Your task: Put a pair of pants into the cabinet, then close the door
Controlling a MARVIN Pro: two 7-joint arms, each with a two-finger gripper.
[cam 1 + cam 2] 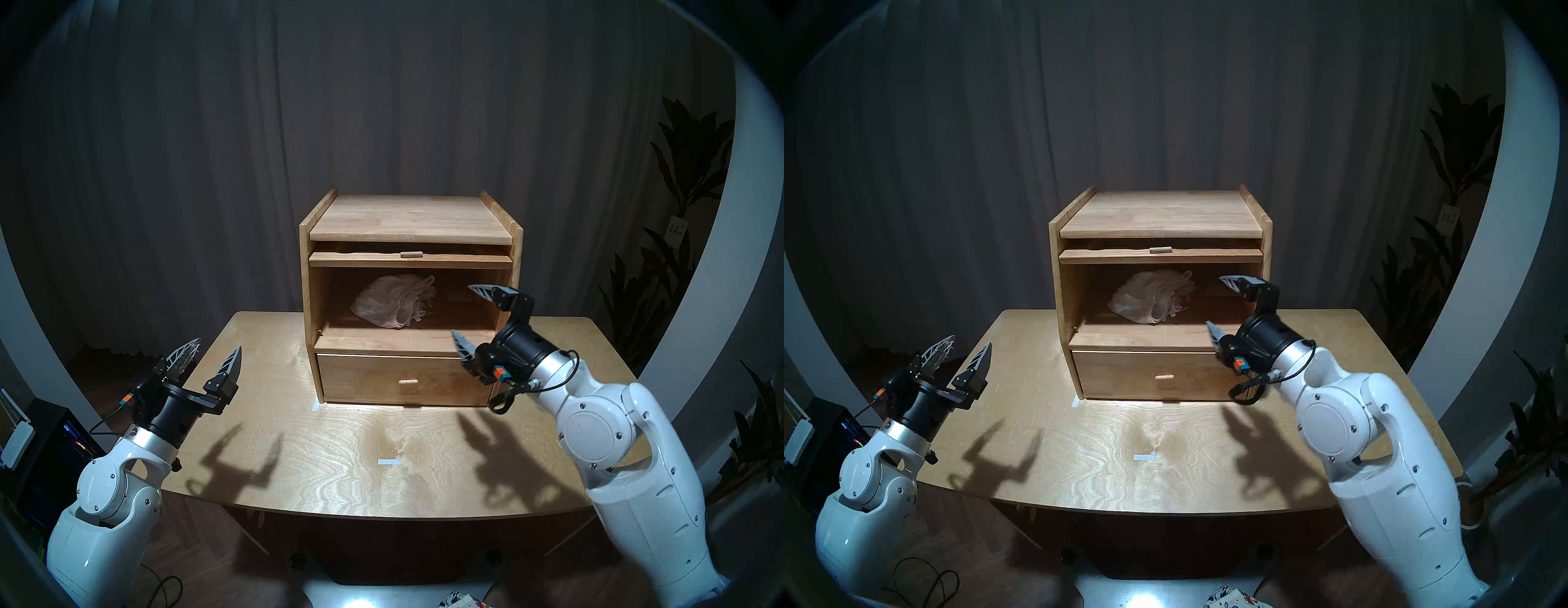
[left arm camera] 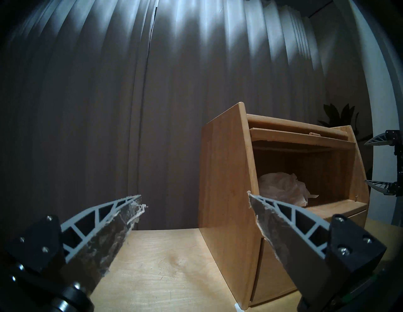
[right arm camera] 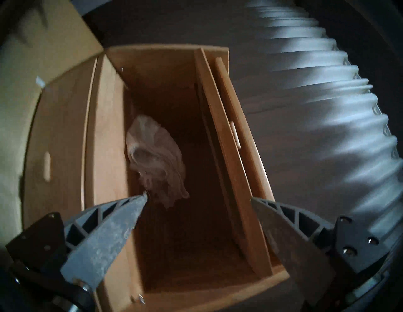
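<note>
The light-brown wooden cabinet (image 1: 409, 216) stands at the back middle of the table. The white crumpled pants (image 1: 394, 300) lie inside its open upper compartment, left of centre; they also show in the right wrist view (image 3: 156, 156) and the left wrist view (image 2: 281, 187). The door (image 1: 360, 259) lies flat, slid in under the top; only its front edge and knob (image 1: 410, 254) show. My right gripper (image 1: 462, 311) is open and empty at the compartment's right front. My left gripper (image 1: 218, 344) is open and empty over the table's left edge, well clear of the cabinet.
The drawer (image 1: 407, 382) below the compartment is shut. The wooden table (image 1: 339, 446) carries a white tape mark (image 1: 389, 462) in front of the cabinet. A dark curtain hangs behind. Plants (image 1: 679, 170) stand at the right.
</note>
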